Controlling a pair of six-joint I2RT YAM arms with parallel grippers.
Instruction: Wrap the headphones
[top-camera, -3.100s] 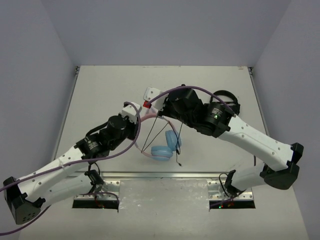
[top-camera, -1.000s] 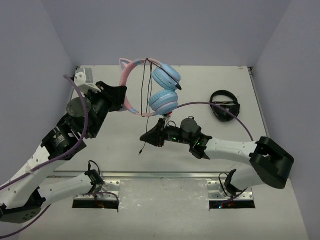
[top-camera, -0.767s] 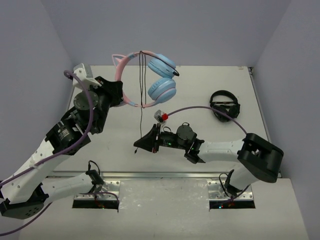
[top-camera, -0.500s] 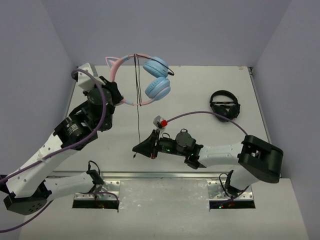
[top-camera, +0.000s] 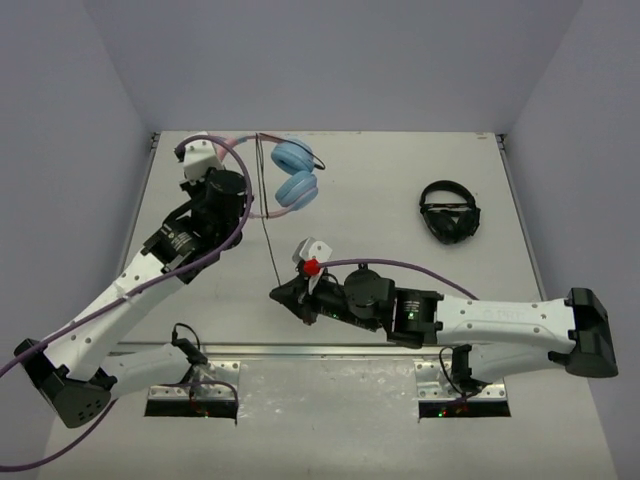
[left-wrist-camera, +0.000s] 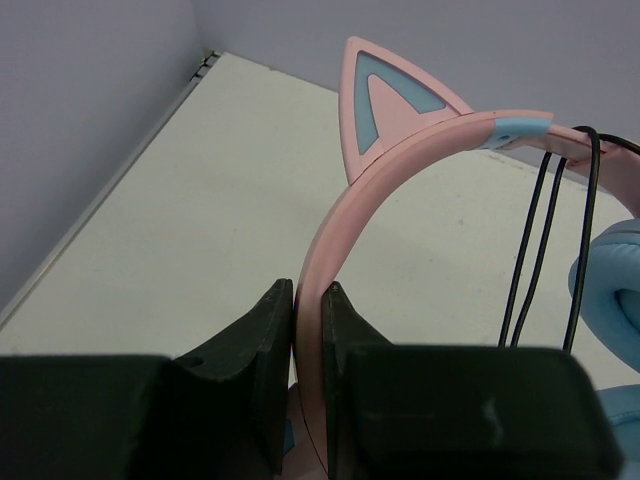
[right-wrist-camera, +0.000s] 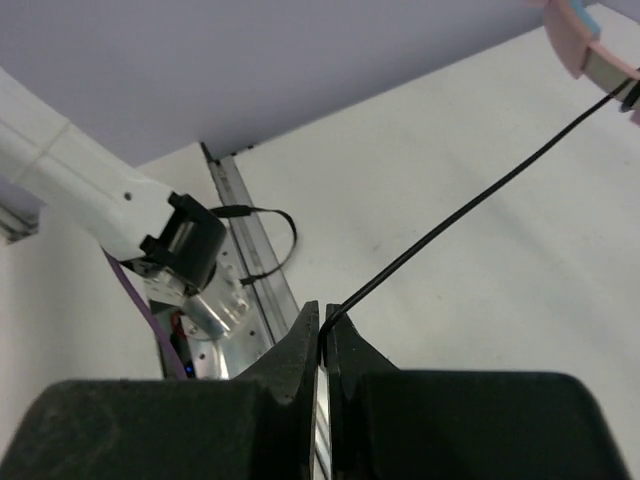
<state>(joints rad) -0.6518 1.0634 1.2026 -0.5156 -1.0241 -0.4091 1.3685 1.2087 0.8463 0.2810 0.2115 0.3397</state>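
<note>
Above the far-left part of the desk (top-camera: 400, 180), the headphones (top-camera: 285, 185) hang in the air and touch nothing below them. The left end effector (left-wrist-camera: 310, 300) pinches the pink headband (left-wrist-camera: 400, 160) between pressed-together fingers, just below one cat ear (left-wrist-camera: 390, 100). The two light blue earcups (top-camera: 293, 172) sit close together on the side away from that arm.

The right end effector (right-wrist-camera: 322, 312) is well above the desk, near the middle of the desk's near edge. It is pressed together on the thin black cable (right-wrist-camera: 450, 222) close to its free end. From there the headphones lie up, away and a little to the left, well apart from it. The cable runs between them as one straight, taut line, and that line is the long axis to work with. The left arm is the nearer one, in contact with the band, while the right arm reaches the headphones only through the cable.

Several black strands already cross the top of the headband beside the ear, so some turns seem to be on. The next move probably has the right arm carry the taut end around the band again. It would have to keep the tension without dragging the band out of the left grip.

Smaller black headphones (top-camera: 449, 217) lie on the desk far to the right, out of the way.
</note>
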